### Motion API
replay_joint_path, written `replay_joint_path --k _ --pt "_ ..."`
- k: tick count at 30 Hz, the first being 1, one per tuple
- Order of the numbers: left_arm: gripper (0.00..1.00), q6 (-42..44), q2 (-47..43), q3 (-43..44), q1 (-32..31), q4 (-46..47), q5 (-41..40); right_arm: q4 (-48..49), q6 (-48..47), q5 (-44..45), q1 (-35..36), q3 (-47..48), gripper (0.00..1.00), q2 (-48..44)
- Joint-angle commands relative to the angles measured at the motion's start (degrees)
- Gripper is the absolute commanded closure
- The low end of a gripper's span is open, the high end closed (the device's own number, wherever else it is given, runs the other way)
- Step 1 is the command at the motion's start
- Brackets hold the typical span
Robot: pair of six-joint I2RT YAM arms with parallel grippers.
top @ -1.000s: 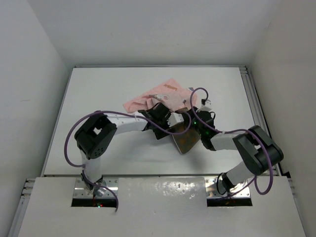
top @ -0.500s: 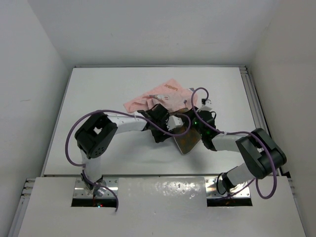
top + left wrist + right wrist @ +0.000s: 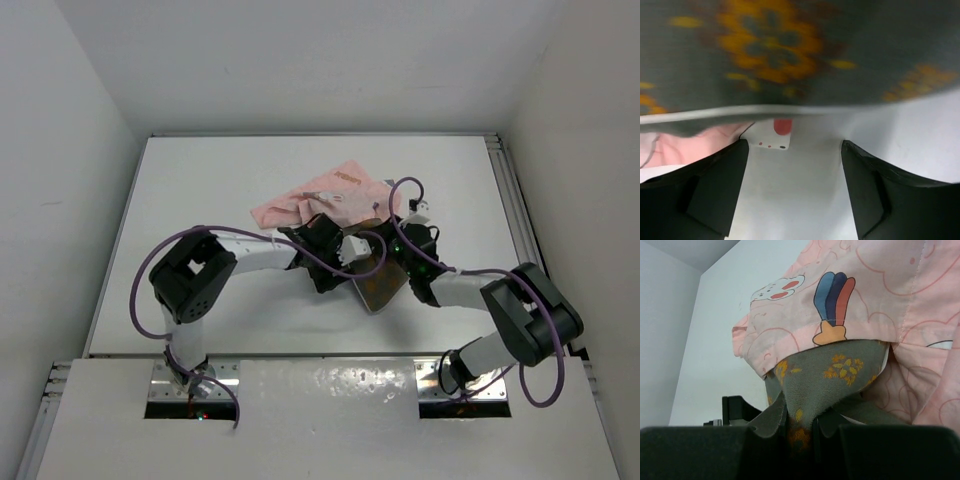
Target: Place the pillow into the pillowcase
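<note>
- In the right wrist view, the jaws of the right gripper (image 3: 800, 437) are seen almost closed at the bottom centre. A fold of the olive, orange-dotted pillow (image 3: 840, 370) is pinched between them.
- Above that grip, the far part of the pillow is covered by the open mouth of the pillowcase (image 3: 865, 290). The pink hem, printed with a white rabbit and a blue-and-red patch, is draped across it. The pillow is thus shown partly inside, with its near part exposed.
- In the left wrist view, the jaws of the left gripper (image 3: 792, 150) are held wide apart. Its two black fingers (image 3: 715, 185) are placed at the lower left and lower right, with only bare white surface between them, and nothing is gripped.
- The top of that view is filled by the blurred pillow, whose pale edge runs across just above the fingertips. Whether it is touched by them cannot be told.
- A strip of pink pillowcase is seen at the left edge beneath the pillow's edge. A small white piece with a red mark (image 3: 771, 136) is seen beside it near the centre.
- In the top view, the pillow is found just right of the frame's centre on the table (image 3: 200, 200), with the pillowcase bunched above and left of it. The left arm (image 3: 250, 255) and the right arm (image 3: 470, 290) are bent inward to either side of the pillow.
</note>
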Motion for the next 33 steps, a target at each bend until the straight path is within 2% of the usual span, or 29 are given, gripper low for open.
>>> replay_joint_path --k 1,3,5,6,7,8,10,17,20,25,28,33 --pt "0.27 -2.19 1.98 -1.87 -0.21 6.58 -8.41 9.11 1.65 -1.08 0.11 0.88 1.0 -3.8" --pt "0.29 -2.37 2.33 -1.7 -0.21 7.21 -8.95 8.94 1.74 -1.26 0.11 0.79 1.0 -3.63" --pt "0.38 -2.2 2.68 -1.96 -0.21 9.06 -7.63 9.02 2.18 -1.52 0.11 0.53 1.0 -3.54" --pt "0.46 -2.2 2.95 -1.87 -0.29 9.24 -5.8 9.11 2.36 -1.52 0.11 0.35 1.0 -3.54" --pt "0.65 -2.2 3.12 -1.7 -0.3 9.15 -5.09 9.2 2.62 -1.44 0.11 0.26 1.0 -3.54" --pt "0.75 -2.28 3.3 -1.61 -0.38 9.06 -4.12 9.11 2.62 -1.26 0.2 0.0 1.0 -3.63" --pt "1.0 -2.81 3.13 -1.26 -0.38 8.19 -2.45 9.11 2.1 -0.91 0.02 -0.26 1.0 -4.06" --pt "1.0 -3.25 -0.65 4.8 1.72 -2.88 -1.04 8.67 1.74 -0.12 -0.5 -0.35 1.0 -4.33" --pt "1.0 -0.89 -5.74 6.91 2.25 -7.28 -1.21 8.24 1.74 0.23 -0.86 -0.27 1.0 -5.03" --pt "1.0 3.69 -9.09 13.15 2.52 -19.22 2.13 1.06 2.88 2.78 -1.12 2.36 1.0 -7.14" --pt "1.0 6.32 -9.62 17.36 2.34 -25.81 5.89 -3.79 3.59 5.59 -1.03 4.39 1.0 -8.98" --pt "1.0 14.58 -9.27 22.73 -2.05 -36.54 14.77 -3.72 4.29 9.98 -0.94 4.39 1.0 -10.31"
